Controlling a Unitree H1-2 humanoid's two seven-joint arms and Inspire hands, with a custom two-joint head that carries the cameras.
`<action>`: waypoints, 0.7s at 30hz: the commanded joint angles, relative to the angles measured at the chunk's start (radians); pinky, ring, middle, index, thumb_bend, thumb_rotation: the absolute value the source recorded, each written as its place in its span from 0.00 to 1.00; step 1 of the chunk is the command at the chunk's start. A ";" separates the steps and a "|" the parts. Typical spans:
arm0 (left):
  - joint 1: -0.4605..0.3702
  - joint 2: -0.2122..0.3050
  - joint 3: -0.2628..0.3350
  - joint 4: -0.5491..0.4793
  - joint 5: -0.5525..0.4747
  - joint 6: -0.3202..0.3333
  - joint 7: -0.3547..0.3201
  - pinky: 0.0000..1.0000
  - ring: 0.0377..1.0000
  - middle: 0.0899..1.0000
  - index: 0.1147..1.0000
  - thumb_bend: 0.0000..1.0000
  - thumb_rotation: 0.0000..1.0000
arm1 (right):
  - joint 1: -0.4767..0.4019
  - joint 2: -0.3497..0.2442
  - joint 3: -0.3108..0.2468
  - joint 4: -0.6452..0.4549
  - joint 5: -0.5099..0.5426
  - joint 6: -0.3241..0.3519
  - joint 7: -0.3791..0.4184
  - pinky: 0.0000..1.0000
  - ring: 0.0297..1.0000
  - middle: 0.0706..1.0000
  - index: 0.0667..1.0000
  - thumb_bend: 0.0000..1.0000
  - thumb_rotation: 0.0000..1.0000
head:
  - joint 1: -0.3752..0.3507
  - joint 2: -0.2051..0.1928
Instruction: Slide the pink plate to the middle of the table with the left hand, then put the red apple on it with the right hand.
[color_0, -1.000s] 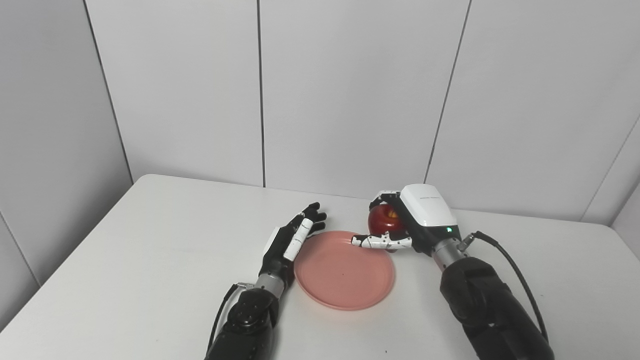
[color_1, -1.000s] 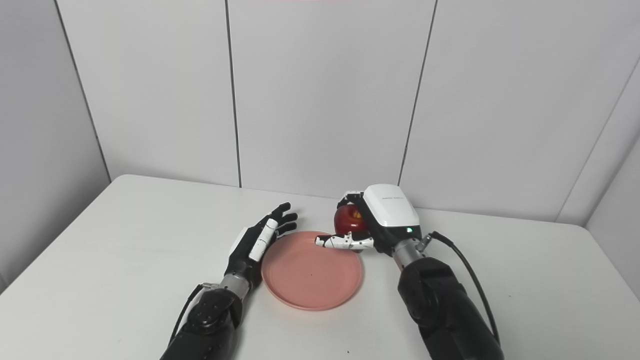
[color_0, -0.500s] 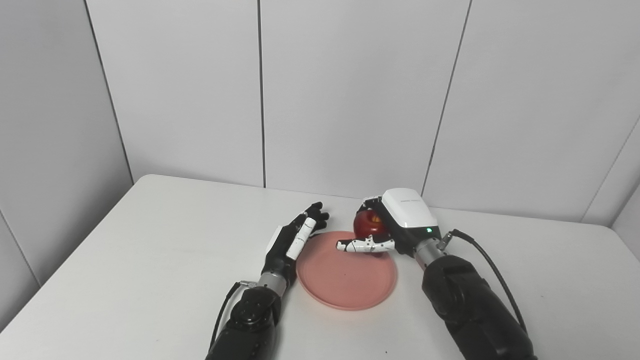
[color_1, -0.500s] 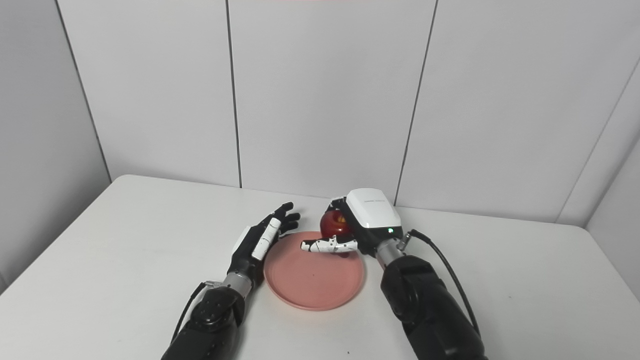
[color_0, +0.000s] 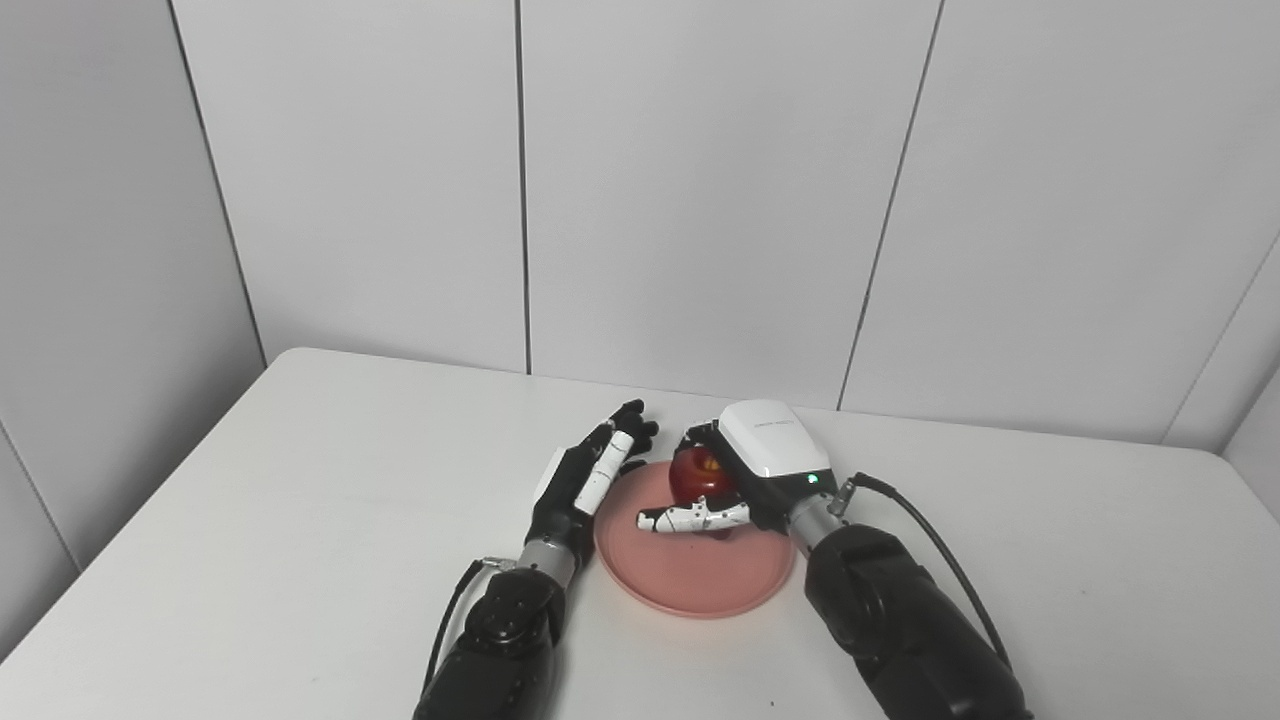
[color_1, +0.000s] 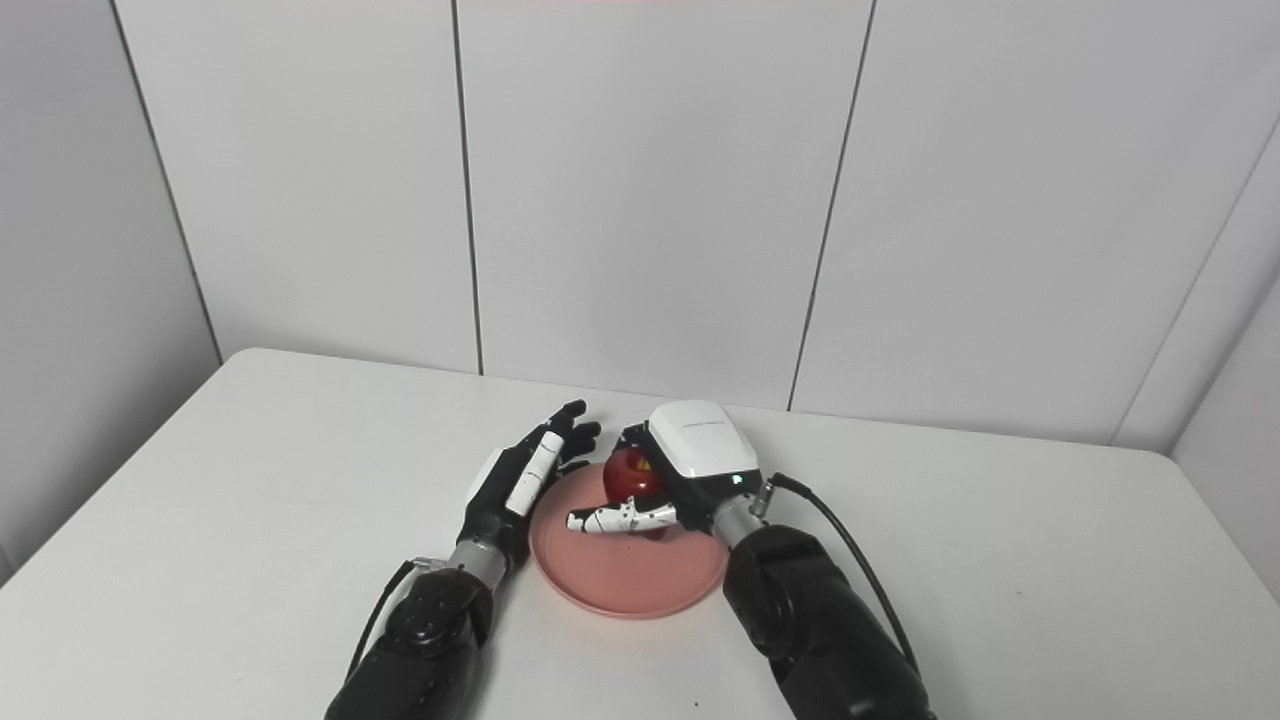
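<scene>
Resting with fingers spread against the left rim of the pink plate (color_0: 700, 580), the left hand (color_0: 585, 480) grips nothing. Over the plate (near the middle of the white table (color_0: 250, 520)) the right hand (color_1: 680, 470) clasps the red apple (color_0: 697, 473). Neither view shows whether the apple touches the plate.

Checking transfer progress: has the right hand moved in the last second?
Yes. The right hand, shut on the red apple, moved leftward, from beside the pink plate to over it.

White table (color_0: 300, 500), pale grey wall panels (color_0: 700, 200) behind it, dark vertical seams between panels
</scene>
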 joint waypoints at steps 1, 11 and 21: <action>0.054 -0.010 -0.007 0.068 0.015 -0.012 0.011 0.83 0.87 0.81 0.83 0.99 0.86 | -0.058 0.012 0.002 -0.007 -0.001 0.005 -0.033 0.27 0.34 0.38 0.55 0.67 0.81 | -0.001 -0.001; 0.059 -0.015 -0.006 0.057 0.020 -0.018 0.014 0.84 0.86 0.82 0.85 0.93 0.88 | -0.044 0.018 0.023 -0.014 -0.005 0.003 -0.029 0.26 0.31 0.35 0.53 0.68 0.85 | 0.006 0.004; 0.061 -0.017 0.000 0.066 0.018 -0.013 0.019 0.86 0.88 0.82 0.89 0.96 0.87 | -0.032 0.010 0.050 -0.005 -0.028 -0.004 -0.052 0.20 0.24 0.29 0.50 0.69 0.83 | 0.006 0.007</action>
